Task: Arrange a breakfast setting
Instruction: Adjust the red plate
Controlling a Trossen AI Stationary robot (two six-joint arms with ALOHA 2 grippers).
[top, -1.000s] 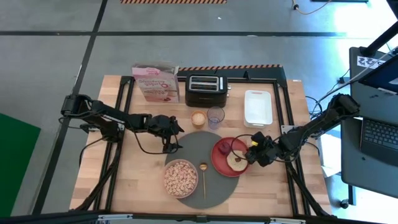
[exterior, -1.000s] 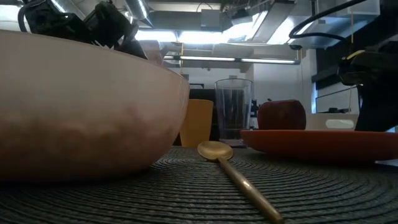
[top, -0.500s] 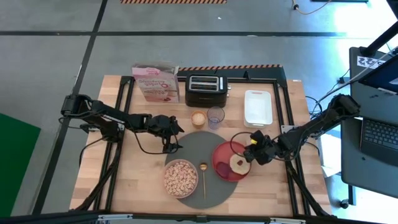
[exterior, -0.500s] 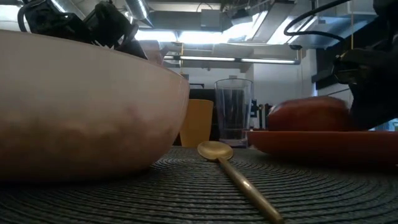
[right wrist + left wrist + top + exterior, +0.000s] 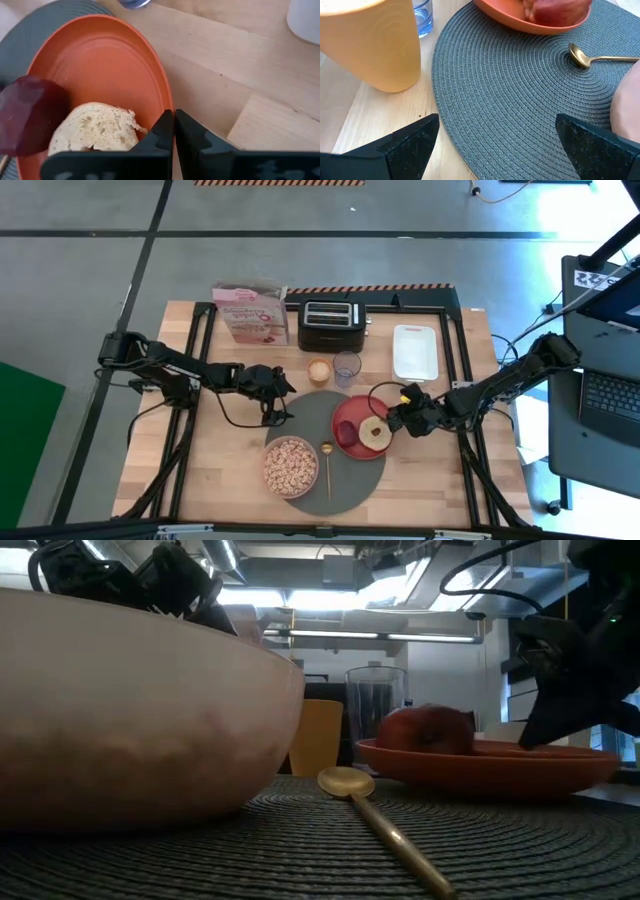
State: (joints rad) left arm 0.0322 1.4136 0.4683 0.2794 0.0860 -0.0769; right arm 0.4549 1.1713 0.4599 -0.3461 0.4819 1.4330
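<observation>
Right gripper (image 5: 393, 423) at the edge of the red plate (image 5: 350, 420), fingers pinched together on its rim. Plate partly on the grey mat (image 5: 310, 408), right side. On the plate: bagel half (image 5: 375, 431) and a dark-red fruit (image 5: 346, 434). Bowl (image 5: 290, 466) of cereal (image 5: 291, 463) on the mat's left, gold spoon (image 5: 327, 463) beside it. Left gripper (image 5: 281, 402) by the mat's left edge, fingers wide apart, holding nothing.

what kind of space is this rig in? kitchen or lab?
Most likely a lab or workshop, not a kitchen: bare concrete floor with hazard-striped tape, a laptop beside the wooden table, and exposed ceiling ducts in the low view.
</observation>
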